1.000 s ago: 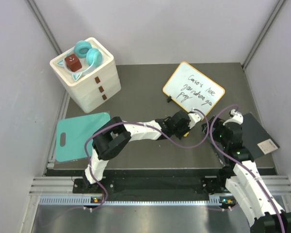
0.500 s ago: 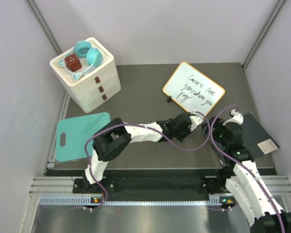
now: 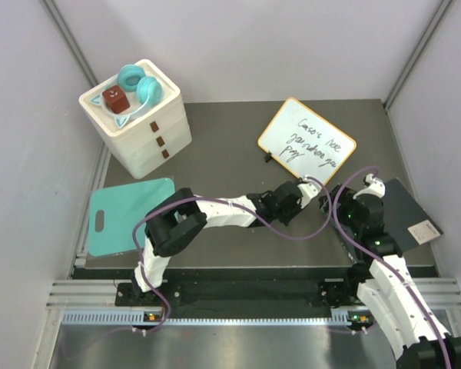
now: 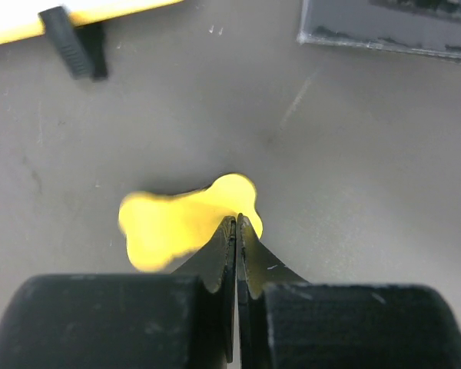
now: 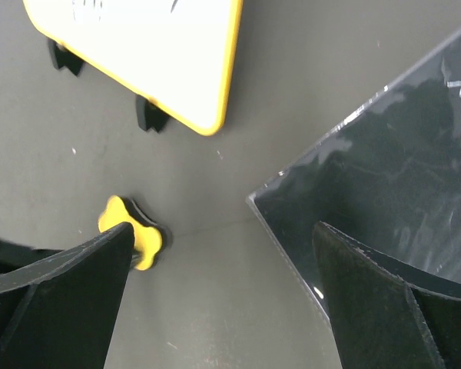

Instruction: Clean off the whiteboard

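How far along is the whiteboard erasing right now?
Nothing looks erased: the whiteboard shows all its handwriting. In hand: the left hand, fingers closed, sits at the yellow piece, likely the eraser; whether it grips it is unclear. Left: lift it, wipe the board. The right hand is open.

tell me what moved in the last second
The left gripper barely moved, but now hides the yellow piece that showed beside it from above. Its jaws are shut at that piece's edge. The whiteboard and the right arm stayed put.
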### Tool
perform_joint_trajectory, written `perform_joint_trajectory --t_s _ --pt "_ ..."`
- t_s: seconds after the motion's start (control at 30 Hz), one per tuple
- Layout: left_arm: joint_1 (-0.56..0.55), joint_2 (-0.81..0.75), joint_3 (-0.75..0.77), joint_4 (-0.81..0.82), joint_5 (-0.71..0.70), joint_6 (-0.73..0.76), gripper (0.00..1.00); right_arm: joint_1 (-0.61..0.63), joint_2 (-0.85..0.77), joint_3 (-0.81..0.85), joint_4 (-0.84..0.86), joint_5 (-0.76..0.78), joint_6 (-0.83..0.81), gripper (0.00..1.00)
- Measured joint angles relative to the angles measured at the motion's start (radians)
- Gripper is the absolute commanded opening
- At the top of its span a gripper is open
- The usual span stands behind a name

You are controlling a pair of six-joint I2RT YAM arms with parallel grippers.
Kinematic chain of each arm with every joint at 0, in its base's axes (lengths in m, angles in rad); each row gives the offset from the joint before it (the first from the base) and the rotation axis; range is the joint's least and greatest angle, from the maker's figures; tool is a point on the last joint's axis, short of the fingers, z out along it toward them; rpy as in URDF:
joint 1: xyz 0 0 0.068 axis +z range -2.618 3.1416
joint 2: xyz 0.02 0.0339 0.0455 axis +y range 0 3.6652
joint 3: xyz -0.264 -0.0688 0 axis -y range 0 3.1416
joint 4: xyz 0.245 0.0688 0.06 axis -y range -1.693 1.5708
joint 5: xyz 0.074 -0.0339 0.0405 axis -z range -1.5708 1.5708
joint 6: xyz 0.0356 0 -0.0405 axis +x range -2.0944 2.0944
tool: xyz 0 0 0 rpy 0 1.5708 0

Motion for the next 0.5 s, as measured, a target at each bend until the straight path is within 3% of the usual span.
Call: perform_joint_trajectory --t_s 0.2,0.5 --pt "0.000 -0.106 -0.124 0.058 -0.063 -0.026 0.00 -0.001 -0.001 -0.023 -0.002 -0.014 0.004 0.98" --pt "-0.001 -0.223 -0.117 0.079 -0.088 -0.036 0.00 -0.001 -0.013 -0.023 -0.006 -0.022 0.008 0.98"
